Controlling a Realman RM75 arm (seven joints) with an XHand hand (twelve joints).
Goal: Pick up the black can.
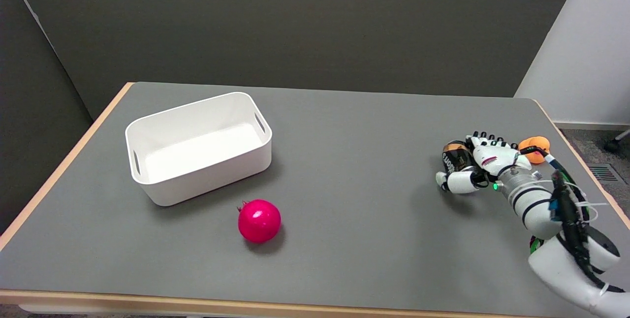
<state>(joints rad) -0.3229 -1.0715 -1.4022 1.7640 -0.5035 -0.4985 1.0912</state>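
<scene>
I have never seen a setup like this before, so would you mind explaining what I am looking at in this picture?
This is a single picture from a camera mounted above the near side of a grey table, looking down and across it. The white jointed thing entering from the lower right is a robot arm, steered remotely by a person. It ends in a black-and-white mechanical right hand with fingers much like ours.

On the table sit a white bin with nothing visible inside it, and a pink pomegranate-like fruit in front of it. Far right, the hand is open at a black can, fingers stretched out past it and thumb below. Whether the can has left the table cannot be told. Just behind the hand lies a small orange object, partly hidden.
</scene>
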